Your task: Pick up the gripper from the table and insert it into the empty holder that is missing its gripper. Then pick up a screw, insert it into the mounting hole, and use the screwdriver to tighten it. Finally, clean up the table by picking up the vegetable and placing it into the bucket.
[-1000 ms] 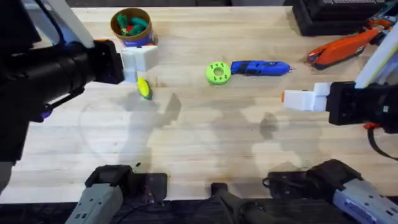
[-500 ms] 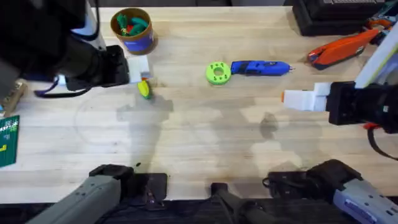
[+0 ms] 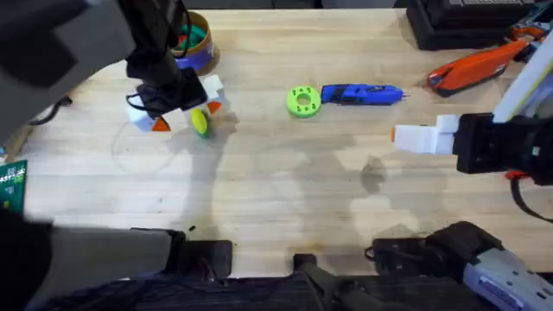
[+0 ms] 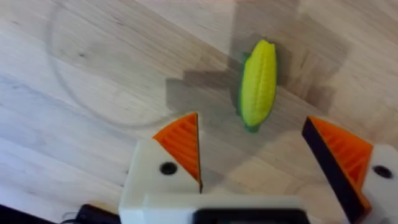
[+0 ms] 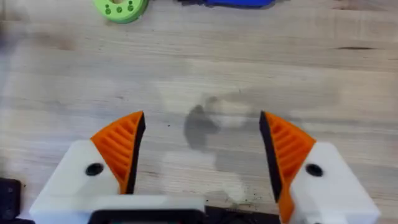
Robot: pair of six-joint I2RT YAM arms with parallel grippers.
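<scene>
Overhead: vegetable lies on the table, long axis running roughly near-to-far, between the left gripper's spread fingers. Bucket stands just beyond, holding green and red items. Screwdriver lies crosswise, beside a green disc.

Left wrist: vegetable lies just ahead of the parted orange pads, untouched.

Right wrist: right gripper parted, empty, above bare wood.

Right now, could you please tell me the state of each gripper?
Left gripper: open, holding nothing, poised over the vegetable.
Right gripper: open, holding nothing, above bare table.
</scene>
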